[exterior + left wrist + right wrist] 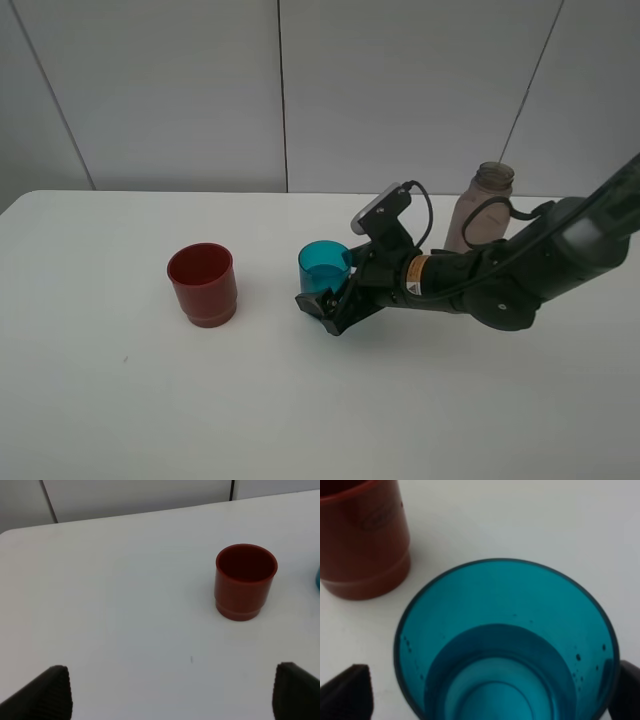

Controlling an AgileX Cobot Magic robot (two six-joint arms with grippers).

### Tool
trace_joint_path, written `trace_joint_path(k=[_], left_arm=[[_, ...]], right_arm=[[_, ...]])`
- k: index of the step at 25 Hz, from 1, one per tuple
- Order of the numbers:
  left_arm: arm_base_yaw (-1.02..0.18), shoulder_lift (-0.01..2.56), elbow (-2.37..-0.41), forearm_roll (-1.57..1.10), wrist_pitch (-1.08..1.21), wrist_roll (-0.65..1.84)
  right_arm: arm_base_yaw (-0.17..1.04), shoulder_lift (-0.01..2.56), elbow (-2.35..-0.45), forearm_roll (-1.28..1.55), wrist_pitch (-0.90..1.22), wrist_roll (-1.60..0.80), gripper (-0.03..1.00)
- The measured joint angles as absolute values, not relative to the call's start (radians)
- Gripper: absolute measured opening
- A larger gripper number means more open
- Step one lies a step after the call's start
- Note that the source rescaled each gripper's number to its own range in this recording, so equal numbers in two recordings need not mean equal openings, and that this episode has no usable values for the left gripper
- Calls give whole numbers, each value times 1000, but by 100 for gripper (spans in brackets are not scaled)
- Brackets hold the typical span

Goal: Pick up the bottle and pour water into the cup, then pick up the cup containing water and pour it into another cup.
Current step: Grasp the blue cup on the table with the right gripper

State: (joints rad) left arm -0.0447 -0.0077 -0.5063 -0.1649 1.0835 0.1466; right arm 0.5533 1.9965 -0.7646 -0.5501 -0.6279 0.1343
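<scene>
The white table (100, 400) has open room all round the small translucent teal plastic tumbler (323, 265). A tall smoky grey-brown uncapped bottle (480, 215) stands behind it, towards the far edge. The squat dark red plastic cup (203, 285) stands well apart on the other side. The right hand (328, 310) straddles the tumbler with its jaws spread wide. The left hand (172, 690) is spread and empty.

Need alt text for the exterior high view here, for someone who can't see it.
The right gripper, jaws open, straddles the teal cup near the middle of a white table. The dark red cup stands apart on the view's left, and the uncapped smoky bottle stands upright behind the arm.
</scene>
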Motion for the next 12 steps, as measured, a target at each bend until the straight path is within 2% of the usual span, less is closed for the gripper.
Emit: trace_joint_path(k=[12], left_arm=[[-45, -8, -506, -165, 1083, 147]], right_arm=[[553, 2012, -783, -549, -648, 135, 100]])
